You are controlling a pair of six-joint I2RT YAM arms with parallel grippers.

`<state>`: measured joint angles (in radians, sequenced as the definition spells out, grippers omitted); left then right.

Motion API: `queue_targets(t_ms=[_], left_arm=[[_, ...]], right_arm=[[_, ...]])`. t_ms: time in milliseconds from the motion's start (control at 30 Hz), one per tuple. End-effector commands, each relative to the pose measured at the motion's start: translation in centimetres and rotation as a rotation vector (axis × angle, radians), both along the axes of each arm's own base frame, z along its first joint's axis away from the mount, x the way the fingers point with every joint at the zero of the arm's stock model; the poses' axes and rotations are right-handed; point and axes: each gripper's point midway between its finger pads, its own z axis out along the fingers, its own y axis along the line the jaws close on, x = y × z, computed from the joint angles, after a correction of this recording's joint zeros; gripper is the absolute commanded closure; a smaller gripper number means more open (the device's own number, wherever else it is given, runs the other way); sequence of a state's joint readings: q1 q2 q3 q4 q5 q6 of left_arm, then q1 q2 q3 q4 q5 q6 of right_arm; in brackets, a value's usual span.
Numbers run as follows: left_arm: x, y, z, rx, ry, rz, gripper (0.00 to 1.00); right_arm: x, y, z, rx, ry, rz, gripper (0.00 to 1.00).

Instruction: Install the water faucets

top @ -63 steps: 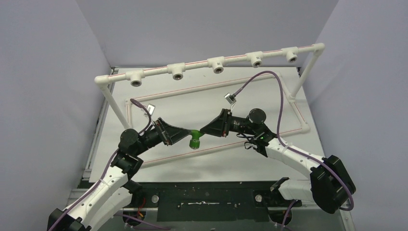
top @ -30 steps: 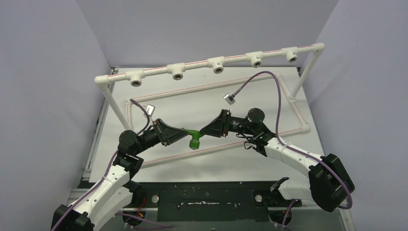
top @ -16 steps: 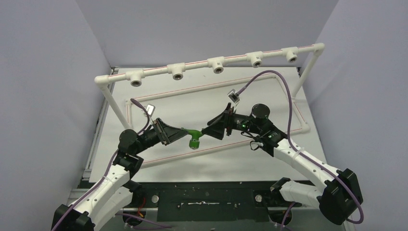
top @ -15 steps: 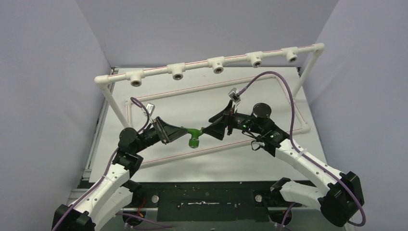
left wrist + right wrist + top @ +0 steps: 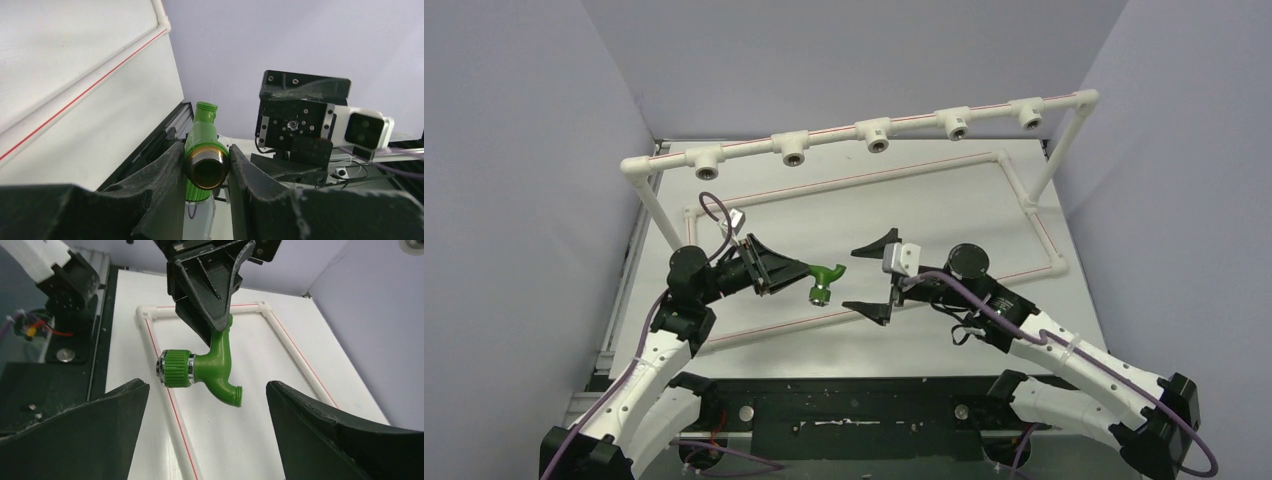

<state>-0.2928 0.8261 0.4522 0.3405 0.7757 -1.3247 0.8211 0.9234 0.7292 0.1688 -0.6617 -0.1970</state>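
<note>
Okay so my left gripper [image 5: 798, 271] is pinching the green tap [image 5: 824, 279] up mid-frame, and my right gripper [image 5: 851, 278] hangs spread wide just beside it. Next up, I reckon: handing the tap over to my right gripper.

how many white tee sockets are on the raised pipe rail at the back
5 tee sockets, in a row along the raised pipe rail: far left, left of centre, centre, right of centre, far right. None appears hidden.
</note>
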Motion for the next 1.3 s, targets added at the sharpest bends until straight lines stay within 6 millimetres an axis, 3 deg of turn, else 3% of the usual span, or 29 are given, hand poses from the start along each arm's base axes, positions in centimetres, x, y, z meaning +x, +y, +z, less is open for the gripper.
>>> queue_targets(t_ms=[0,233,467,667,967,1267], left_arm=[[-1.3,-0.3,2.0,-0.019,0.021,-0.101,1.0],[-1.8,-0.4,1.7,-0.021,0.106,-0.146,1.0],[-2.4,-0.7,2.8,-0.067,0.105,-0.19,1.0],[-2.6,-0.9,3.2,-0.073,0.1,-0.206,1.0],[-3.1,-1.0,3.3,-0.089,0.093,-0.227,1.0],[-3.4,-1.1,3.3,-0.107,0.099,-0.243,1.0]], right_arm=[[0.8,0.4,0.5,-0.133,-0.347,-0.041,0.09],[0.2,0.7,0.5,-0.234,-0.626,-0.121,0.13],[-0.6,1.9,-0.3,-0.356,-0.892,-0.138,0.19],[-0.1,2.0,-1.0,-0.448,-1.051,-0.194,0.26],[0.4,2.2,-0.6,-0.451,-1.145,-0.245,0.42],[0.7,3.1,-1.0,-0.456,-1.135,-0.247,0.68]])
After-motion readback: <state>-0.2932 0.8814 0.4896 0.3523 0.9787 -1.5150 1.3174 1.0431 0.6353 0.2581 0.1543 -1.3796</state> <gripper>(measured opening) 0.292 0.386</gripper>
